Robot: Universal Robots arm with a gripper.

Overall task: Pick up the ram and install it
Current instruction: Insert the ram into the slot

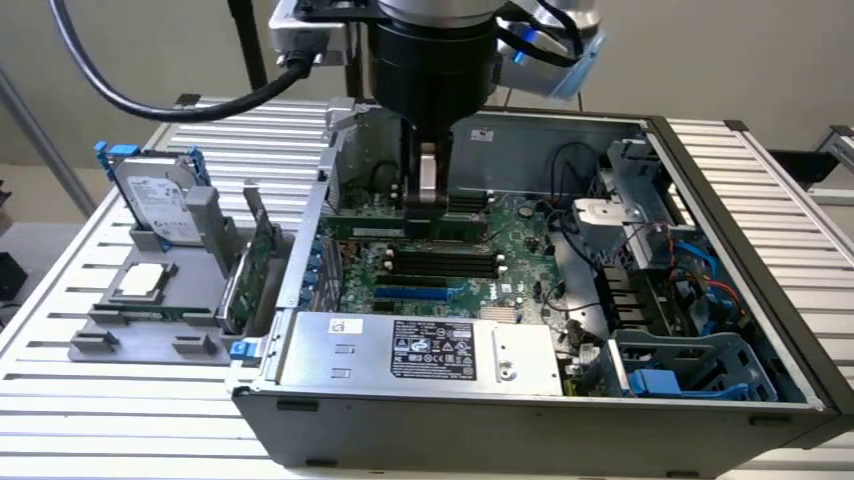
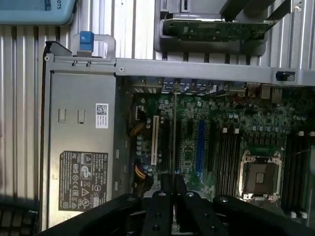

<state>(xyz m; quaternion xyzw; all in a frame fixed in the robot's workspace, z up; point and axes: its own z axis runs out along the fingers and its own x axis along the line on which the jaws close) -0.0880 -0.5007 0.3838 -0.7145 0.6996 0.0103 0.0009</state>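
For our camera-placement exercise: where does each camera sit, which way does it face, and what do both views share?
Exterior view: off the arm, high beside the computer case, looking down into it; arm and gripper show.
Wrist view: on the wrist, looking past the ram at the motherboard; fingers show.
Shared: ram, motherboard, power supply.

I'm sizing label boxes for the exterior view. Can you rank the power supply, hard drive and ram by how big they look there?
1. power supply
2. hard drive
3. ram, a long but very thin strip held in the gripper
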